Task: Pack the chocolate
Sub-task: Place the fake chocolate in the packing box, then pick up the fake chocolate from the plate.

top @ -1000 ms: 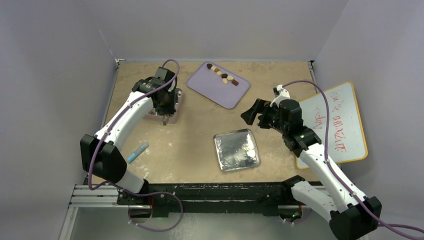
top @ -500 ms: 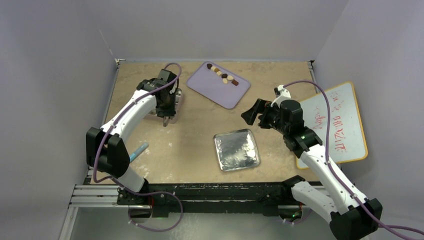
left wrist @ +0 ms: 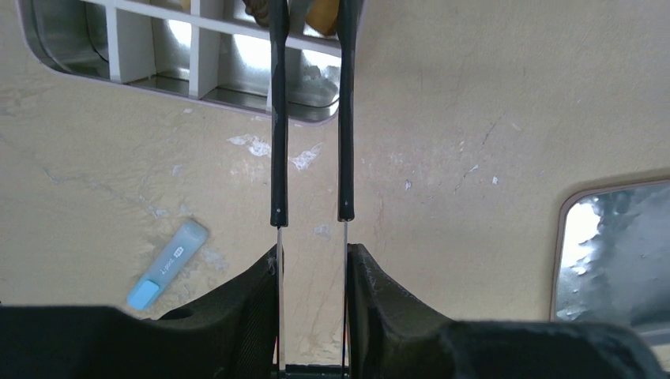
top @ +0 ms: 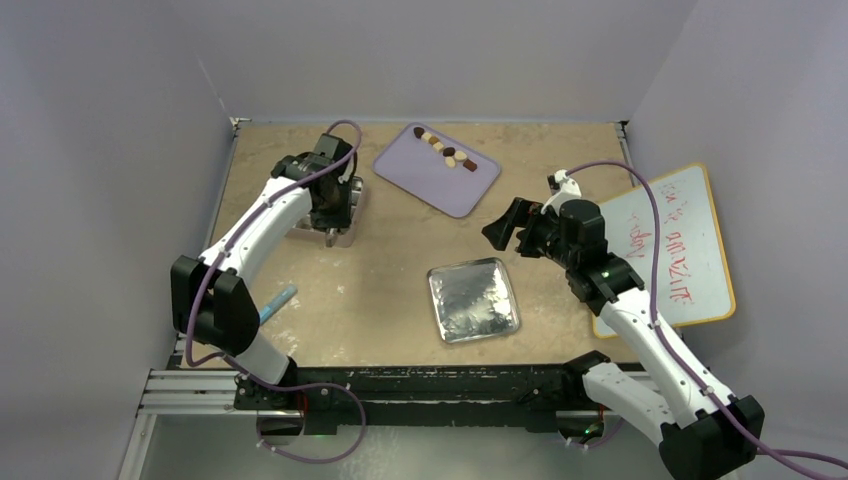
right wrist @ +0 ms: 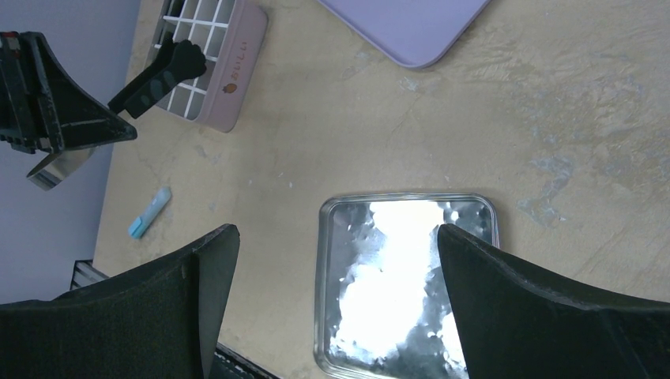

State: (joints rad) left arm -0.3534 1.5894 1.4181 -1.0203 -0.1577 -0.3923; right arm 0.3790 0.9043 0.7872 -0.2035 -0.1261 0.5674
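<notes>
Change noted: over the last second the left arm's elbow has drawn in and the left gripper (top: 331, 203) has shifted slightly toward the far side of the divided box (right wrist: 212, 57). In the last half second it has kept moving. The right arm has not moved. Judgement: the left arm is at the placing stage over the box, not travelling.

The left gripper is clamped on the black tweezers (left wrist: 278, 118), whose two arms run across the box rim. Their tips are cut off at the top of the wrist view, so whether they hold a piece cannot be told. Two pieces of chocolate (left wrist: 322, 14), one dark and one amber-brown, show in the box at those tips. The rest (top: 446, 152) sits in a short row at the far edge of the lavender tray (top: 440, 185), so packing is judged part done.

The right gripper (right wrist: 332, 237) hangs with fingers wide apart above the metal lid (top: 474, 300).

Materials:
- The box is bright metal inside, with white grid dividers and pale pink walls.
- The lid is crinkled and mirror-like, square with rounded corners.
- The tray is smooth, matt and round-cornered.
- The table (top: 390, 260) is mottled sand colour, scuffed white.
- A small pale-blue stick (left wrist: 167, 264) lies near its left side
</notes>
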